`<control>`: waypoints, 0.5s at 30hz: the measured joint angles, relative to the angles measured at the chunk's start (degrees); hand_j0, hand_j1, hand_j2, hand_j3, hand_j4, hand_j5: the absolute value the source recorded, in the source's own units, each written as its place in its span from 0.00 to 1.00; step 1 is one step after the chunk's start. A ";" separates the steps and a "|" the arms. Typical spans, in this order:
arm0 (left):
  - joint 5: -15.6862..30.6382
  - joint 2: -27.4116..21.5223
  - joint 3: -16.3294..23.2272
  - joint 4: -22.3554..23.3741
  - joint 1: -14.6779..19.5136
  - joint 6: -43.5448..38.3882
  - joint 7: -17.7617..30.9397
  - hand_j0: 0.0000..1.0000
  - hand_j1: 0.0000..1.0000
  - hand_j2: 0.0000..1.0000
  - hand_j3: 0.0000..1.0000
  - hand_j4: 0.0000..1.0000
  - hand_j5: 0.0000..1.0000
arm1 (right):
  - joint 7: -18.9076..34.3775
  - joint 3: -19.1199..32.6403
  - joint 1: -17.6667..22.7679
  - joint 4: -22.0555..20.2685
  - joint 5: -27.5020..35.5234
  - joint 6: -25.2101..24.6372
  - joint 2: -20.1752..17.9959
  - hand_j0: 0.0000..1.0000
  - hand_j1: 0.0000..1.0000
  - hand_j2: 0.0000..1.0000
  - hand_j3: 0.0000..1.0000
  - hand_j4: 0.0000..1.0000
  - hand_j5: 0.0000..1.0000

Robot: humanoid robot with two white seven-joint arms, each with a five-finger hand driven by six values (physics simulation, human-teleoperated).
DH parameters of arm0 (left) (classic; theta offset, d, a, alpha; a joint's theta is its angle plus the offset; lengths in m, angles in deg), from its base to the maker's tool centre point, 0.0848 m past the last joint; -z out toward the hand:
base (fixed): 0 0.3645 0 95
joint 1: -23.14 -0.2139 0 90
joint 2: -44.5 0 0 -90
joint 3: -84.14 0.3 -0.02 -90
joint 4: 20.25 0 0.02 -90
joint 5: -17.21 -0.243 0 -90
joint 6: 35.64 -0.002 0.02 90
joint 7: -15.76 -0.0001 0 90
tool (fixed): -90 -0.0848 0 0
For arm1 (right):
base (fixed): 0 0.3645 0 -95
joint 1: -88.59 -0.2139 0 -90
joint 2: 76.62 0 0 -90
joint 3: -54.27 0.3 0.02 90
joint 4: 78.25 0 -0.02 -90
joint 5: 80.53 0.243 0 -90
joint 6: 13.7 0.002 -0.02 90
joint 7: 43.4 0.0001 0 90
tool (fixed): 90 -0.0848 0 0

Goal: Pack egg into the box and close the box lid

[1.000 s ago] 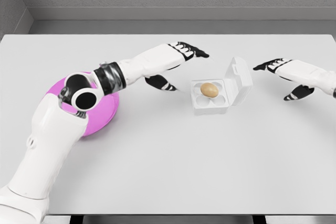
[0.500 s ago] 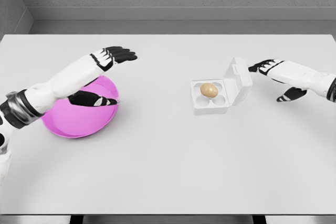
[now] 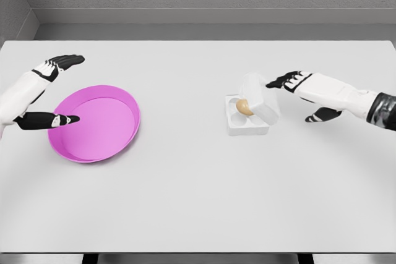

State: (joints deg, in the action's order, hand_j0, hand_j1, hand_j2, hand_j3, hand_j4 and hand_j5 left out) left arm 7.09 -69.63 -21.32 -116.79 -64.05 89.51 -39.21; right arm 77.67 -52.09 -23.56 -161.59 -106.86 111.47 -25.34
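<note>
A small white egg box sits right of the table's middle, with a brown egg in one of its cups. Its hinged lid stands tilted over the box, half covering the egg. My right hand reaches in from the right with fingers extended, its fingertips at the lid's upper edge. My left hand is far off at the left, open and holding nothing, by the pink bowl's left rim.
A pink bowl lies on the left of the white table. A grey wall runs behind the table's far edge.
The left arm has swung back from beside the box to the far left, past the bowl. The right hand has moved left against the lid, and the lid has tipped from upright over the egg.
</note>
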 measured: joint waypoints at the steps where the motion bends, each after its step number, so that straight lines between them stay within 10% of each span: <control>1: -0.03 -0.03 -0.01 0.03 0.00 0.00 0.00 1.00 1.00 1.00 1.00 1.00 1.00 | -0.01 0.00 0.26 -1.18 -0.02 0.00 0.52 1.00 1.00 1.00 1.00 1.00 1.00; 7: -0.12 -0.10 0.08 0.09 -0.88 0.01 0.00 1.00 1.00 1.00 1.00 1.00 1.00 | 0.32 2.23 1.85 -4.82 -0.08 0.01 1.51 1.00 1.00 1.00 1.00 1.00 1.00; 15: -0.09 -0.10 0.15 -0.41 -0.97 0.01 0.00 1.00 1.00 1.00 1.00 1.00 1.00 | 0.58 9.73 1.41 2.16 -0.25 -0.02 -0.86 1.00 1.00 1.00 1.00 1.00 1.00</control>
State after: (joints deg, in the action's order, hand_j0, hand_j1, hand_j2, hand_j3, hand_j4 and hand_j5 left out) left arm 7.00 -69.73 -21.17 -117.20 -65.01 89.52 -39.21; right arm 78.25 -42.36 -22.16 -159.43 -107.11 111.45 -26.20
